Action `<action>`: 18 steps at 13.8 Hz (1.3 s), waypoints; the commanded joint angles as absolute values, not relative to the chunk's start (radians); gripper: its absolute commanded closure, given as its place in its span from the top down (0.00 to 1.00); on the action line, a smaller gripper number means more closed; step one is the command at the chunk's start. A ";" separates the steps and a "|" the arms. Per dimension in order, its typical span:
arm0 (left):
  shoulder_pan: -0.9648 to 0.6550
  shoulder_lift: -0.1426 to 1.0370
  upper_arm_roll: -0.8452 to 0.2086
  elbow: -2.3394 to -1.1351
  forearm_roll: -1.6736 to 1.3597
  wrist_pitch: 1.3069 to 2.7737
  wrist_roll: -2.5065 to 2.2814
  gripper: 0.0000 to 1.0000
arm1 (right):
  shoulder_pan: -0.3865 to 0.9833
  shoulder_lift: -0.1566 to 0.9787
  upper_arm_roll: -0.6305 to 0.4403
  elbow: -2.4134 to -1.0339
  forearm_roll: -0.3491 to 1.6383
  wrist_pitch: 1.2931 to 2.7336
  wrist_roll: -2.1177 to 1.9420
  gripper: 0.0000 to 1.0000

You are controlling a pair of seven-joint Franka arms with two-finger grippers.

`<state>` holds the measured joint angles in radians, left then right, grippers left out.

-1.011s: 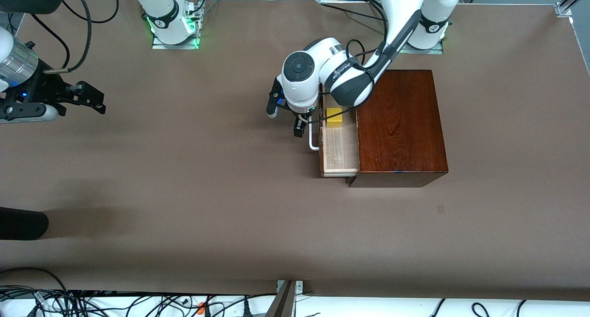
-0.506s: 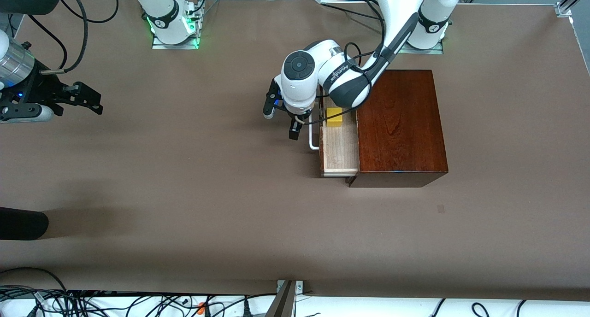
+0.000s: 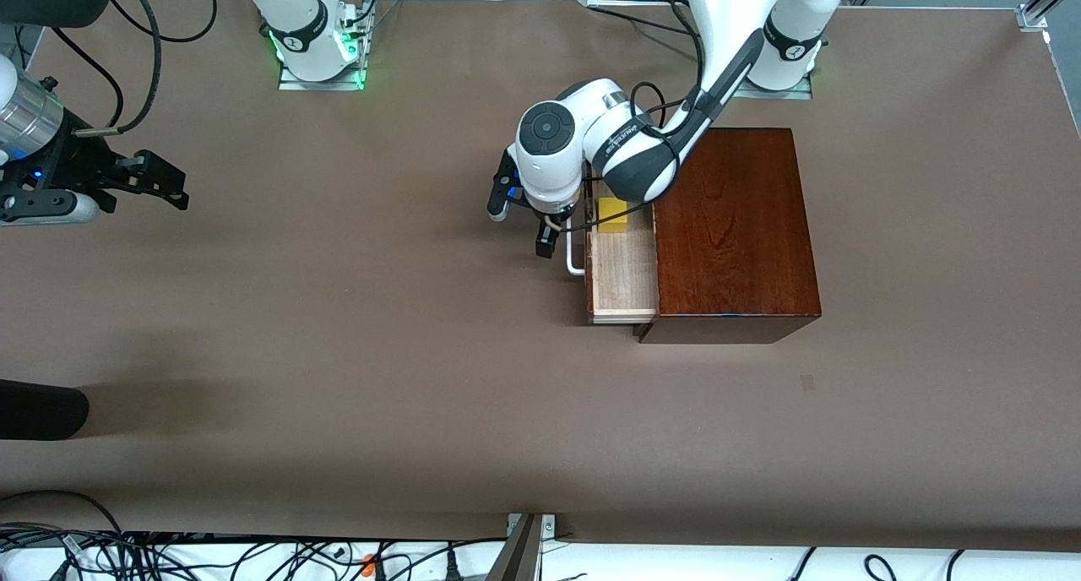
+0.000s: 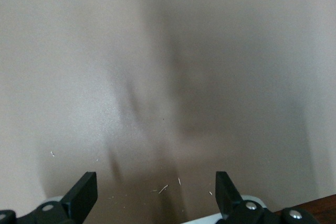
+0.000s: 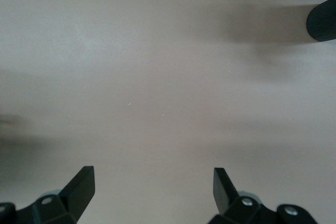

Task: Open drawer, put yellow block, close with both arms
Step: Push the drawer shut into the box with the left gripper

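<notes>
Fingers, left gripper (image 3: pixel 525 218): spread apart and empty, hanging over bare worktop (image 3: pixel 355 328) just beside the drawer's white handle (image 3: pixel 574 256); the left wrist view shows both fingertips (image 4: pixel 84 192) with only the brown surface between them.
Fingers, right gripper (image 3: pixel 160 180): released and holding nothing, over the worktop at the right arm's end, well apart from the box; this arm waits.
Drawer (image 3: pixel 623 268): pulled part of the way out of the mahogany box (image 3: pixel 730 226), its pale wooden tray open to the front camera.
Yellow block (image 3: pixel 611 214): lying inside the drawer, in the part of the tray farther from the front camera, partly hidden by the left arm's wrist.
Rest of the drawer: bare wood, nothing else in it that I can see.
Step in hand: by my reading the block is already placed, and the left gripper is being set up at the drawer front for closing.
Next move: likely a push on the dark front panel or the handle, straight toward the box so the tray runs in squarely; the left arm does this alone, so the right arm stays where it is.
Risk: a push at one end of the front could skew the tray and jam it.
</notes>
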<state>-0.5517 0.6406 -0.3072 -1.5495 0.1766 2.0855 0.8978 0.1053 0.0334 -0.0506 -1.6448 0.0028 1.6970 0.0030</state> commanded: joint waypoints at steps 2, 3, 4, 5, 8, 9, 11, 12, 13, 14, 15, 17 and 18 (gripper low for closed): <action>-0.538 0.626 -0.296 -1.552 0.238 1.973 0.922 1.00 | 0.097 0.046 -0.046 -1.618 0.015 1.686 0.003 1.00; -0.537 0.624 -0.296 -1.549 0.239 1.956 0.920 1.00 | 0.097 0.046 -0.046 -1.618 0.015 1.686 0.003 1.00; -0.534 0.623 -0.290 -1.548 0.241 1.938 0.922 1.00 | 0.097 0.048 -0.046 -1.620 0.015 1.686 0.003 1.00; -0.529 0.620 -0.287 -1.548 0.244 1.921 0.922 1.00 | 0.097 0.048 -0.046 -1.620 0.015 1.686 0.003 1.00; -0.487 0.604 -0.287 -1.546 0.262 1.876 0.925 1.00 | 0.097 0.048 -0.046 -1.618 0.015 1.686 0.003 1.00; -0.453 0.600 -0.296 -1.548 0.264 1.864 0.930 1.00 | 0.097 0.048 -0.046 -1.620 0.015 1.686 0.003 1.00; -0.436 0.588 -0.299 -1.548 0.264 1.838 0.952 1.00 | 0.097 0.048 -0.048 -1.620 0.015 1.686 0.003 1.00; -0.436 0.584 -0.299 -1.546 0.264 1.835 0.956 1.00 | 0.097 0.048 -0.048 -1.620 0.015 1.686 0.003 1.00; -0.434 0.584 -0.299 -1.546 0.264 1.833 0.957 1.00 | 0.097 0.048 -0.046 -1.620 0.015 1.686 0.003 1.00; -0.436 0.584 -0.298 -1.548 0.264 1.833 0.957 1.00 | 0.097 0.048 -0.046 -1.620 0.015 1.686 0.003 1.00; -0.436 0.584 -0.299 -1.546 0.264 1.833 0.956 1.00 | 0.095 0.048 -0.046 -1.620 0.015 1.686 0.003 1.00; -0.436 0.584 -0.301 -1.545 0.249 1.836 0.953 1.00 | 0.095 0.048 -0.048 -1.620 0.015 1.686 0.003 1.00; -0.436 0.571 -0.310 -1.543 0.242 1.838 0.937 1.00 | 0.091 0.048 -0.049 -1.620 0.015 1.686 0.003 1.00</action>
<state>-0.4366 0.6097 -0.2988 -1.5342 0.2344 1.8582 0.9341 0.1051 0.0361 -0.0516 -1.6446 0.0037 1.6971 0.0032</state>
